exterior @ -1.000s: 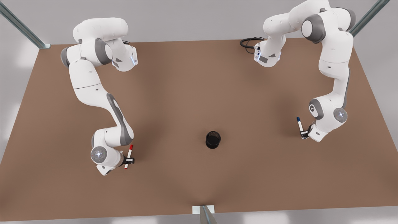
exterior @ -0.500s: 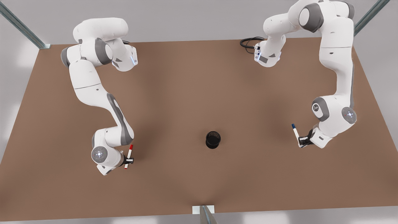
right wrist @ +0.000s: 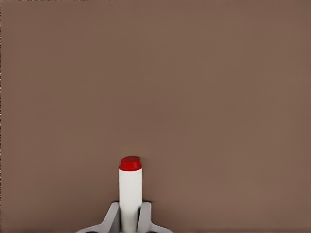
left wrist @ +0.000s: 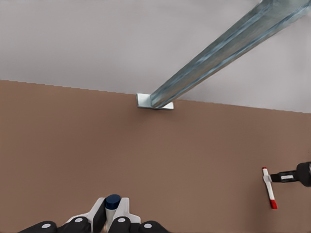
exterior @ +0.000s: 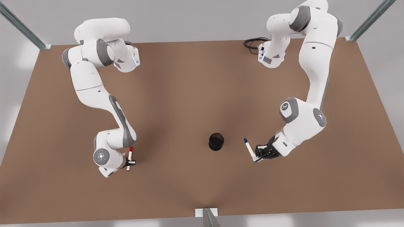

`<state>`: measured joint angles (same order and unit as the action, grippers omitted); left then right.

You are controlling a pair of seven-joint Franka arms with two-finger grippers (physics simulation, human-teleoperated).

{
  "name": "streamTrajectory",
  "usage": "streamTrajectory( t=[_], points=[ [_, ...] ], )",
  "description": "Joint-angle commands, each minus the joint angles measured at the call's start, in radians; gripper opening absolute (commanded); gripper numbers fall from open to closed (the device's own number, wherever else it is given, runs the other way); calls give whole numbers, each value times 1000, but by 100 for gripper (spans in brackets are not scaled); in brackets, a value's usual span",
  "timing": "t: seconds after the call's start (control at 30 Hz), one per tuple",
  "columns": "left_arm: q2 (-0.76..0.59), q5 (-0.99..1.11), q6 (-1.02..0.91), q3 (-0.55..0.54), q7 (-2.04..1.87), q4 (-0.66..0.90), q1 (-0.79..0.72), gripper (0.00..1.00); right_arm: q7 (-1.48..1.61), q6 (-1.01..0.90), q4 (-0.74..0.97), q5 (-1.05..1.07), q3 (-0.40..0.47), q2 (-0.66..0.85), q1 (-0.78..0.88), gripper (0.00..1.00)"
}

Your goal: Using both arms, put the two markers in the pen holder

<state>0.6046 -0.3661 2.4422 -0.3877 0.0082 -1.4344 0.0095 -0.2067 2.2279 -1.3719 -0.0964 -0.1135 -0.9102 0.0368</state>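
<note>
The black pen holder (exterior: 216,141) stands upright on the brown table, a little right of centre in the front view. To its right, my left gripper (exterior: 258,156) is shut on the blue-capped marker (exterior: 249,149), which tilts with its cap toward the holder; the cap (left wrist: 112,201) shows between the fingers (left wrist: 125,213). At the front view's left, well apart from the holder, my right gripper (exterior: 128,162) is shut on the red-capped marker (exterior: 129,157). The white barrel and red end (right wrist: 130,187) stick out between that gripper's fingers (right wrist: 145,216). The red marker (left wrist: 268,187) is also in the left wrist view, far off.
A black cable (exterior: 252,42) coils at the table's far edge by an arm base. A metal frame post (exterior: 208,217) stands at the near edge, also seen as a post (left wrist: 218,53) in the left wrist view. Bare brown table (exterior: 195,94) lies between the arms.
My left gripper has carried the blue marker toward the front view's left and slightly nearer, close to the pen holder. The right arm with the red marker has barely moved.
</note>
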Motion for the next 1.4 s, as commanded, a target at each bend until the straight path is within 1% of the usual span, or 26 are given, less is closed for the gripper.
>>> streamTrajectory(
  t=[0.0,0.03,0.1,0.2,0.27,0.33,0.47,0.57,0.67,0.73,0.8,0.83,0.87,0.97,1.0,1.03,1.07,1.1,1.13,1.17,1.2,1.23,1.27,1.3,1.33,1.37],
  points=[
    [33,-45,101,-28,76,35,-5,21,-5,-1,1,-3,0,2,0,25],
    [41,-45,121,-56,82,35,-5,21,-7,-4,2,0,-2,4,0,25],
    [44,-42,178,-57,84,34,-57,21,-7,-11,5,1,-8,14,0,25],
    [34,-45,216,-60,119,8,-100,21,-2,-16,5,18,-25,89,-2,26],
    [12,-42,291,-59,190,-57,-112,21,3,-14,5,15,-43,160,0,26],
    [-34,-42,322,-60,262,-127,-105,22,-3,-4,5,15,-84,198,0,26],
    [-46,-43,564,-82,386,-268,-128,24,-5,1,4,15,-166,297,0,26],
    [-26,-47,635,-82,380,-268,-154,23,-6,73,2,17,-195,292,12,26],
    [-3,-42,702,-80,389,-282,-164,24,6,90,4,15,-199,289,5,26],
    [-6,-42,776,-80,401,-343,-187,24,4,93,2,17,-203,289,6,25],
    [-42,-40,790,-80,411,-397,-198,26,6,113,-1,15,-207,287,5,25],
    [-66,-40,790,-79,444,-423,-198,42,7,113,-6,15,-207,287,0,25],
    [-75,-40,790,-79,492,-440,-198,100,6,113,-7,17,-207,289,0,25],
    [-126,-45,787,-80,484,-501,-207,100,7,113,-13,17,-210,286,-8,25],
    [-160,-56,747,-80,478,-506,-209,100,6,110,-18,17,-212,286,-11,25],
    [-189,-86,625,-71,467,-486,-184,100,9,102,-21,17,-212,289,-14,25],
    [-187,-93,364,-63,423,-370,-82,100,7,85,-24,17,-213,303,-23,25],
    [-180,-65,109,-16,256,-258,-29,100,-8,90,-22,17,-242,301,-21,25],
    [-187,20,-32,65,159,-215,-34,100,-35,102,-21,17,-264,300,-17,25],
    [-184,230,-350,115,-9,-83,-28,100,-101,146,-19,15,-317,297,-14,25],
    [-184,392,-622,134,-89,12,-20,100,-103,222,-22,15,-322,289,12,25],
    [-206,458,-788,176,-109,71,-20,100,-105,280,-21,15,-325,283,41,26],
    [-226,458,-854,202,-108,121,0,100,-105,335,-21,17,-325,281,77,26],
    [-264,457,-859,204,-109,121,10,100,-112,355,-16,15,-325,277,98,26],
    [-293,457,-908,201,-111,121,18,100,-135,380,-16,15,-327,277,120,26],
    [-338,454,-910,259,-113,120,0,100,-168,414,-16,17,-327,275,149,26]
  ],
)
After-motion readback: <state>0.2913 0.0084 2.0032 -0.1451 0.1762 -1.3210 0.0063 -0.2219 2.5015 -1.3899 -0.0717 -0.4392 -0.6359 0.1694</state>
